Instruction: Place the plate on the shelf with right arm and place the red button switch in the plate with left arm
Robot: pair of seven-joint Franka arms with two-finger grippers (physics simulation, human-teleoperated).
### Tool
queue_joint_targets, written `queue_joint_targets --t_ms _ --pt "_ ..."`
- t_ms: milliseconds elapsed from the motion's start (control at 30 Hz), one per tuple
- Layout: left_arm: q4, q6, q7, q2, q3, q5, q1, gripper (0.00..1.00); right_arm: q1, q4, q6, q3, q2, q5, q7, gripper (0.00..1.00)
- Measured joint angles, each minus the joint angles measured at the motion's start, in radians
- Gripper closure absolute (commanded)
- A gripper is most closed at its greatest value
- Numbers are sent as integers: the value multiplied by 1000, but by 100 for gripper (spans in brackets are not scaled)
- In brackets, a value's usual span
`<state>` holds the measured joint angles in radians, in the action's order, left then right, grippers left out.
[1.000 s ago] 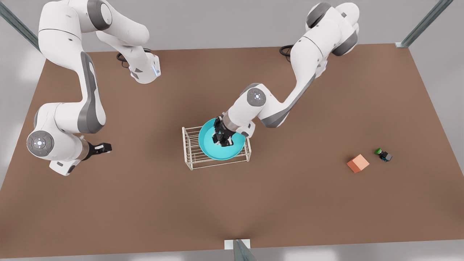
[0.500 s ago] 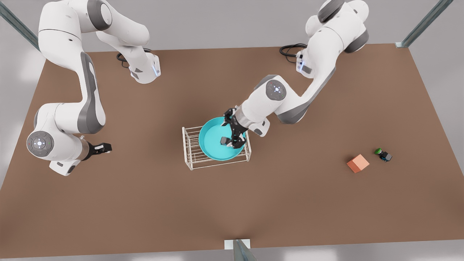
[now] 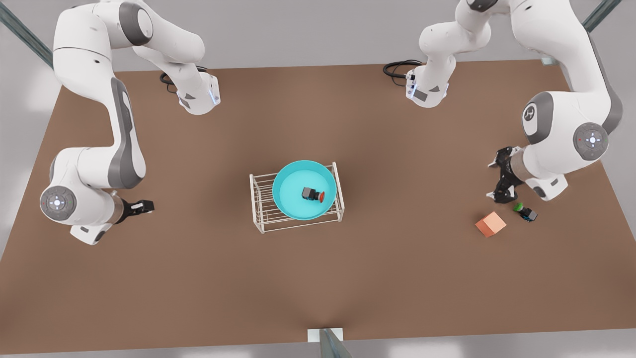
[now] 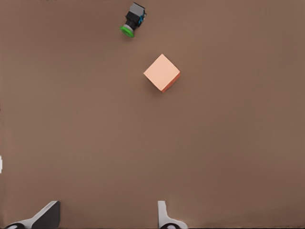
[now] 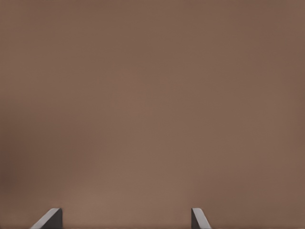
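The turquoise plate (image 3: 288,196) rests on top of the white wire shelf (image 3: 262,211) at the table's middle. The red button switch (image 3: 313,194) lies on its side inside the plate, red cap toward the front view's right. My left gripper (image 3: 501,180) hangs open at the front view's right, far from the plate, just above the green-capped switch; its fingertips (image 4: 164,218) have nothing between them. My right gripper (image 3: 145,205) waits at the front view's left over bare table, its fingertips (image 5: 198,217) spread open.
A green-capped switch (image 3: 524,212) (image 4: 133,20) and an orange cube (image 3: 491,223) (image 4: 162,72) lie on the brown table (image 3: 397,278) close under the left gripper. Both arm bases stand at the far edge.
The left gripper let go of the red button switch in the plate and swung far toward the front view's right, ending above the cube and green switch. The right arm barely moved.
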<state>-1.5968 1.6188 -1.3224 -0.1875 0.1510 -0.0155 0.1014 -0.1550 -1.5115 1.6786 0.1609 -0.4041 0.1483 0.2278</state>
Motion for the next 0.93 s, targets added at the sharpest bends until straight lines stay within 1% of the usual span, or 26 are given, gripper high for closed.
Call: queue_joint_targets --t_ms 200,400,500,567,933 --pt "-35 -14 383 20 3 -18 -16 0 0 0 2 -2 -12 0 -1 0" --pt "-52 -34 657 10 8 -1 -26 0 -1 0 3 -13 -19 -1 -1 0" --pt "-55 -41 749 7 16 41 -110 0 0 0 3 -15 -19 0 -1 0" --pt "-55 -44 801 0 17 65 -139 0 -1 0 3 -16 -22 0 0 0" --pt "-18 -46 1007 -10 16 102 -127 0 -1 0 4 -30 -31 1 1 0"
